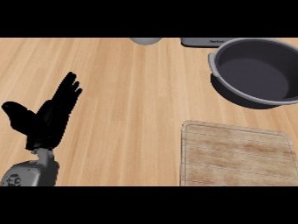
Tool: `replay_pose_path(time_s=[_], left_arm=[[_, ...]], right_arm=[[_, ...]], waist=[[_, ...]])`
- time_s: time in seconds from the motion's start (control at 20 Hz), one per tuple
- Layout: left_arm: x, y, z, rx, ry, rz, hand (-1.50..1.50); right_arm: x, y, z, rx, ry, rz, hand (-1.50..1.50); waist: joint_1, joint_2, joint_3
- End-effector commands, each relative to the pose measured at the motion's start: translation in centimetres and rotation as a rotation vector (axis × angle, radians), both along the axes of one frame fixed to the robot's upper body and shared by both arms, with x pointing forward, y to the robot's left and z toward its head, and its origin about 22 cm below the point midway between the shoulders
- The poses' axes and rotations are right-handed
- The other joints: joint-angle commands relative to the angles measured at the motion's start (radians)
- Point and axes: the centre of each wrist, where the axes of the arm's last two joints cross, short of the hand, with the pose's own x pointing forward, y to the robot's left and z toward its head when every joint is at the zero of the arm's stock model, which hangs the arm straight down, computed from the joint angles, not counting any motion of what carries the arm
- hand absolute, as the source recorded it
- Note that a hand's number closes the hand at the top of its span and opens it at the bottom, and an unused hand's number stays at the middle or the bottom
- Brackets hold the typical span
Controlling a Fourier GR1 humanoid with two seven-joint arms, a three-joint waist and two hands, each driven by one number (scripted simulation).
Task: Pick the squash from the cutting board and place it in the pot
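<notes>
At the left of the wooden desk [125, 100], the left hand [46, 120] rests with fingers straight and spread, thumb out to the side, holding nothing. To its right, near the lower edge, lies the cutting board [238, 155], its surface bare. Above it, at the upper right, stands the grey pot [262, 72], with only its dark inside showing. The squash shows neither on the board nor in the pot. Two grey things at the top edge are cut off, perhaps a bowl [146, 40] and an appliance [201, 42].
</notes>
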Motion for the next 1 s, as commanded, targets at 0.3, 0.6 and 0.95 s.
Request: replay_pose_path(time_s=[0.3,0.6,0.95], left_arm=[[-0.3,0.6,1.0,0.008,0.001,0.0,0.0],[-0.9,0.5,-0.6,-0.005,0.008,0.002,0.0],[0.7,-0.9,0.3,0.0,0.0,0.002,0.0]], right_arm=[[7.3,1.0,-5.5,-0.004,0.1,0.014,1.5],[8.1,-1.6,-8.3,0.189,0.202,-0.003,1.5],[11.1,1.6,-10.6,0.446,0.25,0.035,-1.5]], waist=[[0.007,0.002,0.001],[0.003,0.001,0.001],[0.006,0.004,0.001]])
